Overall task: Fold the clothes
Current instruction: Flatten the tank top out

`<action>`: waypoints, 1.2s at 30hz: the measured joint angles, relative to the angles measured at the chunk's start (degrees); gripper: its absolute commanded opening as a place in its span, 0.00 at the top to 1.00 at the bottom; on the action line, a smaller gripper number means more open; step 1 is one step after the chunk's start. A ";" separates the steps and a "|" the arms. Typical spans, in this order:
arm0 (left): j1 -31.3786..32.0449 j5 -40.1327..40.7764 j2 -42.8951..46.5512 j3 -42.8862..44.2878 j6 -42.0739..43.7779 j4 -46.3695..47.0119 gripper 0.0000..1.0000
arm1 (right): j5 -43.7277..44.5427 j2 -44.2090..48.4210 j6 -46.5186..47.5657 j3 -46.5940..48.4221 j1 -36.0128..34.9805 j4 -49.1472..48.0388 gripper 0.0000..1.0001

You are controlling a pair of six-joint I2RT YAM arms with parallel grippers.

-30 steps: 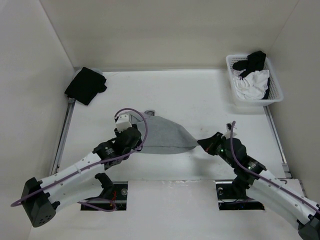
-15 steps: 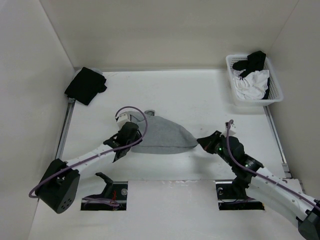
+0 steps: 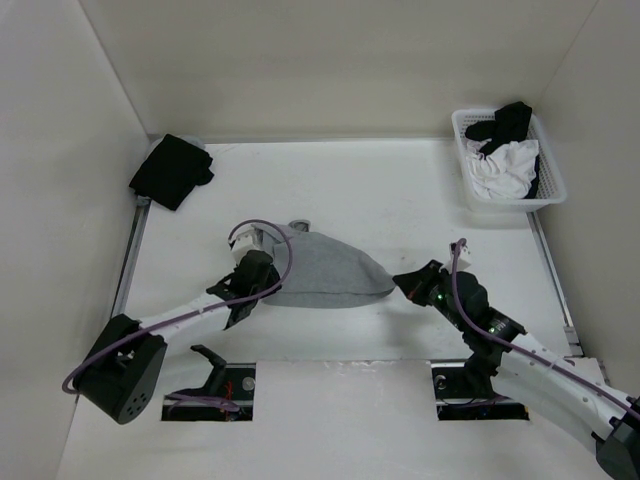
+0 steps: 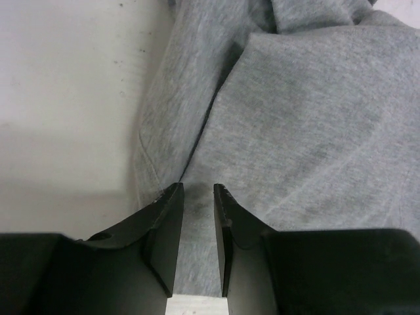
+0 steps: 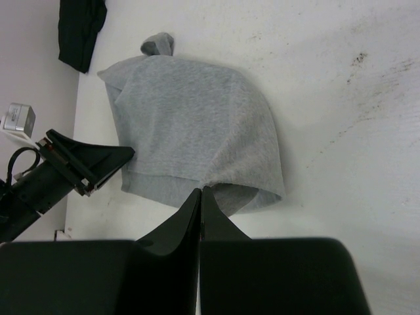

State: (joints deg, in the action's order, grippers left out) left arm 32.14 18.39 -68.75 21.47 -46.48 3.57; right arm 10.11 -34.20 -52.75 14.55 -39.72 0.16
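Hand (image 4: 198,190) (left) ajar on clothes (image 4: 308,131).

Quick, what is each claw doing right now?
Left gripper: slightly open, over the grey garment.
Right gripper: shut at its edge; any grip cannot be told.

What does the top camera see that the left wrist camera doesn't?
Only the top view shows the white basket of clothes at far right, the black cloth bundle at far left, and the right gripper by the grey garment's right tip. Only the left wrist view shows, close up, the garment's overlapping layers and the left gripper's fingers slightly apart over its edge. Both show the grey garment on the white table.
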 measured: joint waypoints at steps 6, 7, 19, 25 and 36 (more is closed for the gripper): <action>0.00 0.00 5.97 -3.63 -0.55 -0.46 0.73 | -0.02 0.00 0.04 0.00 0.00 -0.63 1.00; 0.00 0.00 6.05 -3.91 -0.66 -0.48 0.73 | -0.02 0.00 0.04 0.00 0.00 -0.63 1.00; 0.33 -0.26 6.27 -4.68 -1.36 -0.52 0.77 | -0.02 0.00 0.04 0.00 0.00 -0.63 1.00; 1.03 -0.59 6.69 -4.68 -1.68 -1.51 0.80 | -0.02 0.02 0.04 0.00 0.00 -0.63 1.00; 0.92 -1.31 8.33 -4.68 -1.77 -4.72 0.92 | -0.02 0.04 0.37 0.00 0.02 -0.63 1.00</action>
State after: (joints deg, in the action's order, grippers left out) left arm 33.06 17.08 -60.42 16.80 -48.25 -1.15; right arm 10.09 -34.15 -52.38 14.55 -39.70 -0.47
